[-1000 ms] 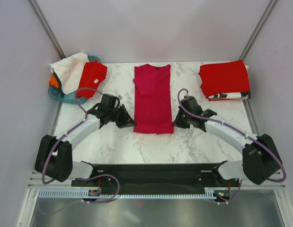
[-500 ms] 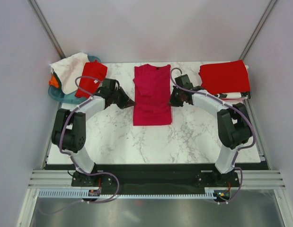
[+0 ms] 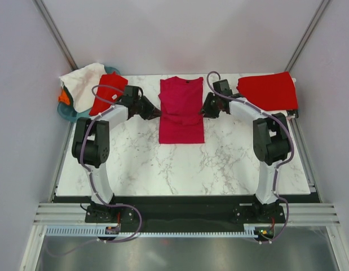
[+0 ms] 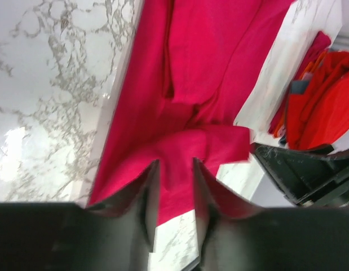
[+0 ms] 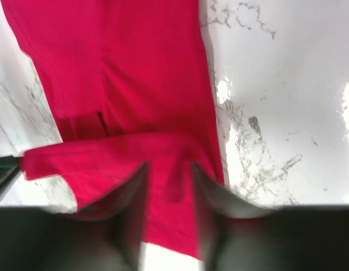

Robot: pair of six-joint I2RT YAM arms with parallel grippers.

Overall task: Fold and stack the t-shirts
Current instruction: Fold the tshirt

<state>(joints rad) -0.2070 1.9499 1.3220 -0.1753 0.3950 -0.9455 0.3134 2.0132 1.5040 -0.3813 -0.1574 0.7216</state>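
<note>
The crimson t-shirt (image 3: 181,110) lay mid-table on the marble table (image 3: 219,158), its hem folded up. The left gripper (image 4: 173,164) and right gripper (image 5: 169,166) flanked it at either edge, jaws narrowly parted over the cloth.

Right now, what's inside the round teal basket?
A white t-shirt heaps over the basket, some orange cloth peeks out at its left, and a bright red t-shirt spills onto the table. Anything beneath them is covered.

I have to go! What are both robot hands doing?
Left gripper: open a little, over the crimson t-shirt.
Right gripper: open a little, over it too.
</note>
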